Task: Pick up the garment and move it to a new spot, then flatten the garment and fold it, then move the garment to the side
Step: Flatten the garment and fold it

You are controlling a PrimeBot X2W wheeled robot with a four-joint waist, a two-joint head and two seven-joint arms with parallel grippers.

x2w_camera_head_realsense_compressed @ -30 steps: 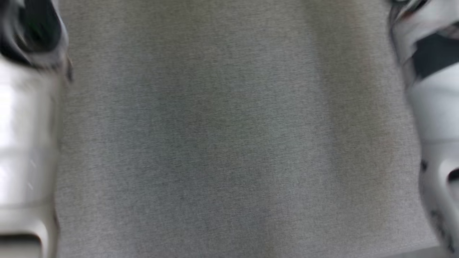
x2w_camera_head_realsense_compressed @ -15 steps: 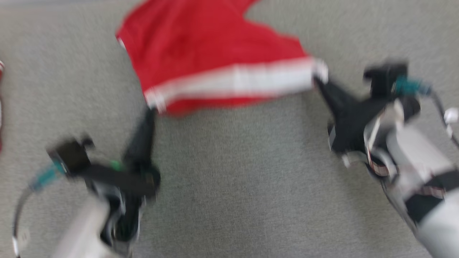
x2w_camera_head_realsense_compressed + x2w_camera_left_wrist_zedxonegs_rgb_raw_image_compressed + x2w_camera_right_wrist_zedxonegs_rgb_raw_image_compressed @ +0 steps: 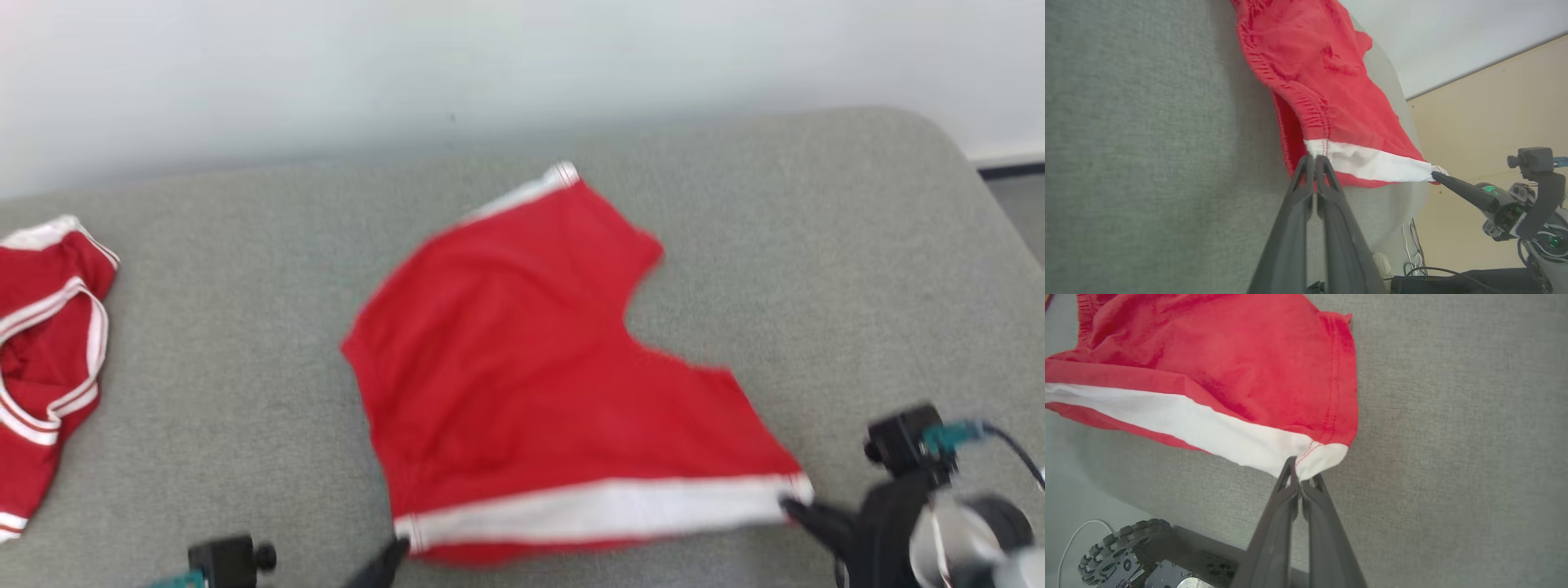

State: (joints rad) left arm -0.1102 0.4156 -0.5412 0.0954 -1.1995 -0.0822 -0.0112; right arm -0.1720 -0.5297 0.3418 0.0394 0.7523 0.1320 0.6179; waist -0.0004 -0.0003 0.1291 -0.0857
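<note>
The garment (image 3: 531,367) is a pair of red shorts with a white side stripe, spread over the grey cushioned surface (image 3: 245,392). My left gripper (image 3: 396,549) is shut on the side stripe's left end, at the bottom of the head view. In the left wrist view the left gripper (image 3: 1314,158) pinches the white band of the garment (image 3: 1314,77). My right gripper (image 3: 790,505) is shut on the side stripe's right end. Seen from the right wrist, the right gripper (image 3: 1298,467) clamps the white corner of the garment (image 3: 1249,363). The side stripe hangs stretched between both grippers, slightly above the surface.
A second red and white garment (image 3: 45,359) lies crumpled at the left edge of the surface. A pale wall (image 3: 490,65) runs behind. The surface's rounded right corner (image 3: 939,155) drops to the floor. The robot's wheeled base (image 3: 1118,555) shows below the front edge.
The head camera has tilted up, from bare grey surface to the whole garment and the wall. Both grippers stay shut on the side stripe's ends.
</note>
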